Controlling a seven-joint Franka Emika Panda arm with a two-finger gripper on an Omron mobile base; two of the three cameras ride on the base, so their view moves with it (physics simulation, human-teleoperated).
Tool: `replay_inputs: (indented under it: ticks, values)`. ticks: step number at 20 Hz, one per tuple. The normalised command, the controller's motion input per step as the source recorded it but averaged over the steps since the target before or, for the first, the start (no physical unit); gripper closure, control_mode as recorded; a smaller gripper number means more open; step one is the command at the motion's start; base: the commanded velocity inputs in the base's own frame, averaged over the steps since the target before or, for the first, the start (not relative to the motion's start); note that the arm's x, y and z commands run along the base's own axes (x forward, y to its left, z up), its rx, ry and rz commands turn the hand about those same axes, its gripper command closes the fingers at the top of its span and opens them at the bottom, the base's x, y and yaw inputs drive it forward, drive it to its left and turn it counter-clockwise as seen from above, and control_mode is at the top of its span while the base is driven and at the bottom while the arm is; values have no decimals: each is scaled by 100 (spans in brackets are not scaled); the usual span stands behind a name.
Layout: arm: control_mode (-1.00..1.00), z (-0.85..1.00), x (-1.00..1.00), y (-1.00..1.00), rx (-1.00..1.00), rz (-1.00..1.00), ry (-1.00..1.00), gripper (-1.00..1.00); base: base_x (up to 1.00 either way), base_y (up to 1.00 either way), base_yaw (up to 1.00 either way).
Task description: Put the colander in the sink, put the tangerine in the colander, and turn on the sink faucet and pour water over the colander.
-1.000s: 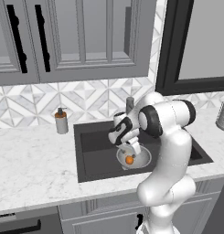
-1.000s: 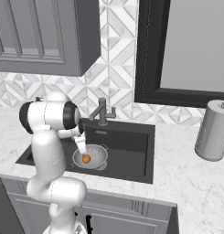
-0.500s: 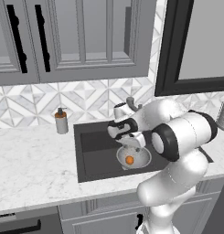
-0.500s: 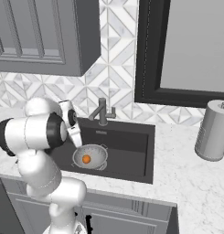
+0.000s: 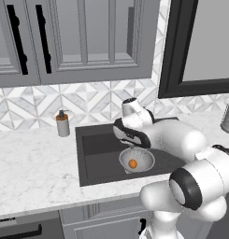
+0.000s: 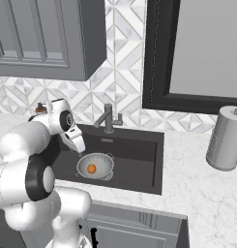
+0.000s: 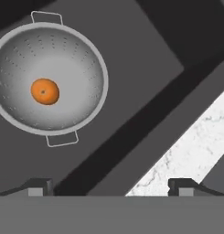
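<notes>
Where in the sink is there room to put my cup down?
The dark floor of the sink right of the colander, toward the canister, is bare. The colander itself is taken by the tangerine.

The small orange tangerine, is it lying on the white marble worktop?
No, the small orange tangerine lies inside the round perforated metal colander, which sits in the dark sink.

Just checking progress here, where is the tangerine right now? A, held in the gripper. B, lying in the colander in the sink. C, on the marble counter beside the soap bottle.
B: the tangerine lies in the bowl of the colander, which sits in the sink.
</notes>
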Motion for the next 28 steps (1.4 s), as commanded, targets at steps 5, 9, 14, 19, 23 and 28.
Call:
replay_inputs:
  ticks: [5,9,14,19,23,28]
  values:
    - [-100,55,-54,-57,10,22,-3,-100,0,0,0]
    - [-100,33,-70,-64,9,23,-10,-100,0,0,0]
    - [-100,28,-33,-82,14,29,-26,-100,0,0,0]
    - [-100,5,0,-83,17,37,-32,-100,0,0,0]
    - [-100,11,0,-79,19,37,-35,-100,0,0,0]
    - [-100,9,5,-48,17,31,-39,-100,0,0,0]
